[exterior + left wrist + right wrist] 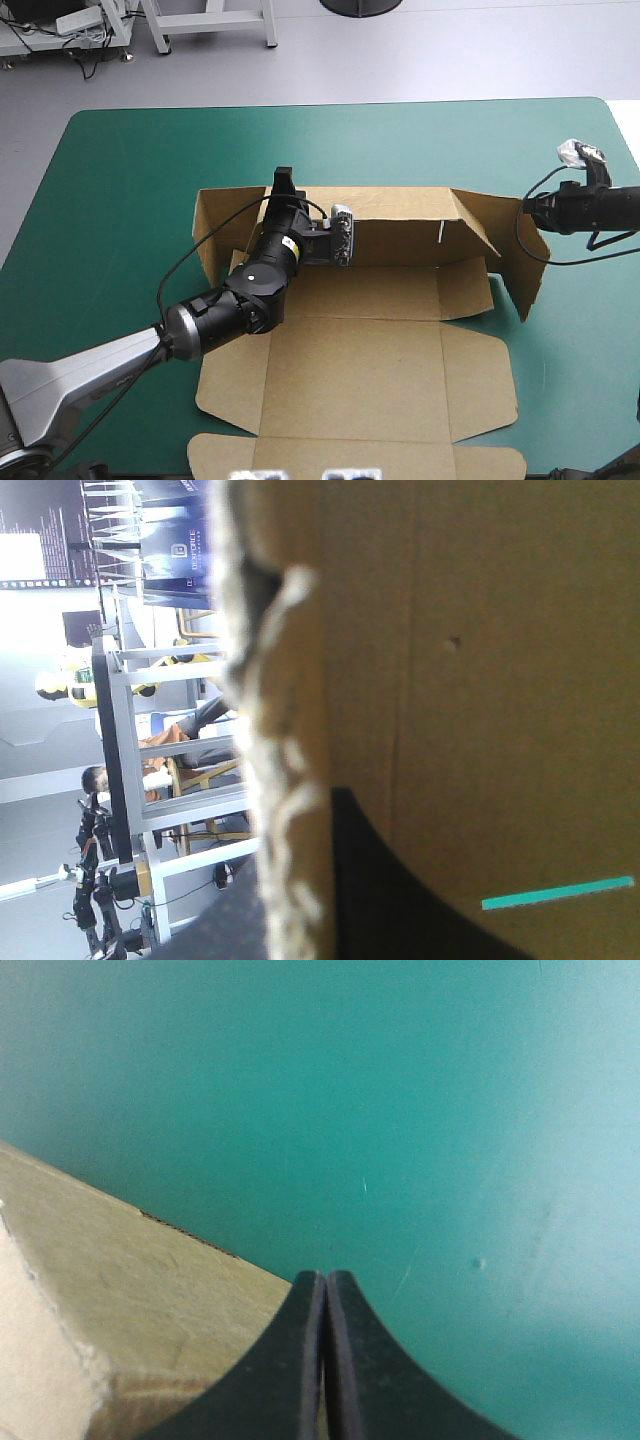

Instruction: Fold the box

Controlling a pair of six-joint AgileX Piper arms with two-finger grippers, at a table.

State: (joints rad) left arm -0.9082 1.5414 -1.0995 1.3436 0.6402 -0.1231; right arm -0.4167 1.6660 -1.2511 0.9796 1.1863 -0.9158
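Left gripper (283,186): clamped on the top edge of the box's (372,345) raised far wall, toward that wall's left end. In the left wrist view the frayed board edge is seen wedged between the black fingers (410,900), with a thin slit in the board just beside them.

Right gripper (325,1282): fingers pressed together into one point, held at the upper corner of the raised right wall. Board is seen up against one finger; whether any is pinched cannot be told.

Box is laid mid-table on the teal-green cover (120,180), base and near lid panel flat, far and right walls stood up.
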